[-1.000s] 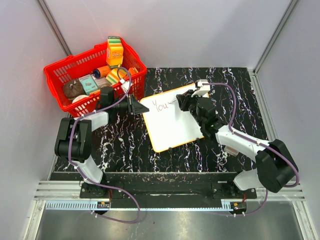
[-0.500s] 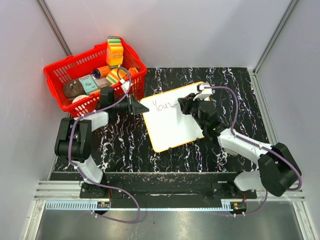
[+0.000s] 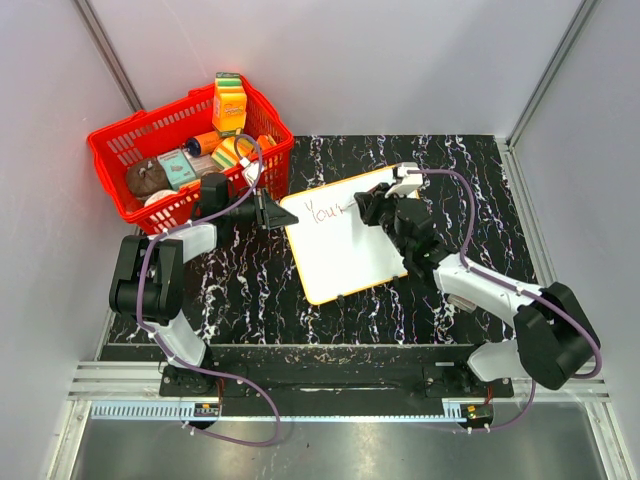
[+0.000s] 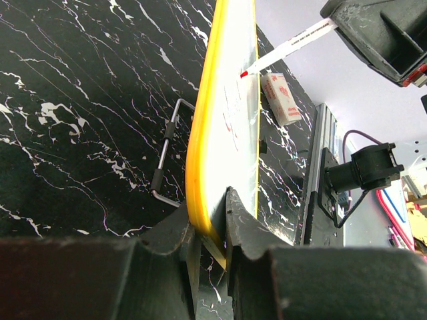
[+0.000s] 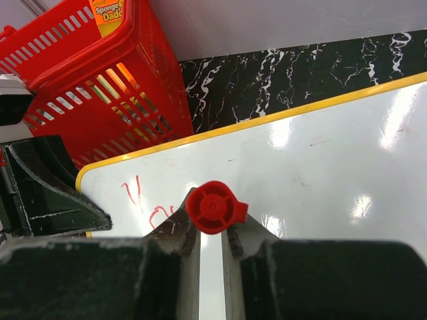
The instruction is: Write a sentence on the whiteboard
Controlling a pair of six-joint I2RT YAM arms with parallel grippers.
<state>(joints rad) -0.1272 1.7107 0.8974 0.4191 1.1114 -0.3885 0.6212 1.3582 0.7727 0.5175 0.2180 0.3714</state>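
A: Black table (image 3: pixel 240 290) shot through with white veins, marble-style. And upper left of the frame, a bright red basket (image 3: pixel 108 165)!

B: There's an orange carton (image 3: pixel 229 103) poking out of it. Centre frame is the board (image 3: pixel 350 250), glossy white with a thin yellow rim.

A: Thin red lettering (image 3: pixel 323 212) near its upper left corner. The marker (image 5: pixel 213 207) matches, with a red cap end, white barrel and red tip.

B: Left gripper (image 4: pixel 210 227) black, right gripper (image 5: pixel 211 240) black too. A purple cable (image 3: pixel 466 205) loops at the right of the frame.
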